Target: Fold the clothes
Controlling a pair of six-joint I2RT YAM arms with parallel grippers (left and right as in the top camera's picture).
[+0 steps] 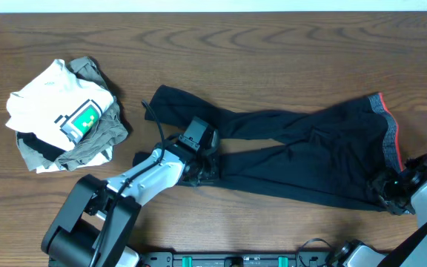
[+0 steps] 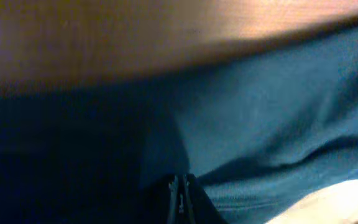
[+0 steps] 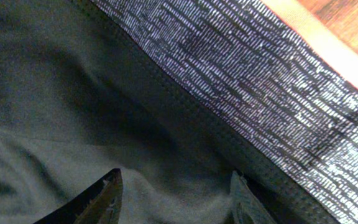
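The fold has barely begun, judging from how things lie. The pants (image 1: 295, 144) are spread at nearly full length across the table (image 1: 273, 44), both legs laid out side by side with some wrinkles and no layer turned over another

The left gripper (image 2: 182, 193) is closed tight, and in its wrist view the thin dark fabric rises in a ridge to its fingertips, so it seems to pinch a bit of a leg. Most of the garment stretches away to that gripper's right, and the leg ends lie just to its left

The right gripper (image 3: 176, 193) stands at a middling width, nothing between its fingers, poised over the black cloth. The grey waistband (image 3: 241, 81) runs just ahead of its tips, with the coral edge (image 3: 328, 56) beyond that

What is left is nearly everything: bringing one leg onto the other, or the leg ends to the waist, then halving again and smoothing

A white T-shirt (image 1: 58, 96) and an olive garment (image 1: 95, 144) sit heaped well to the left gripper's left, apart from the pants
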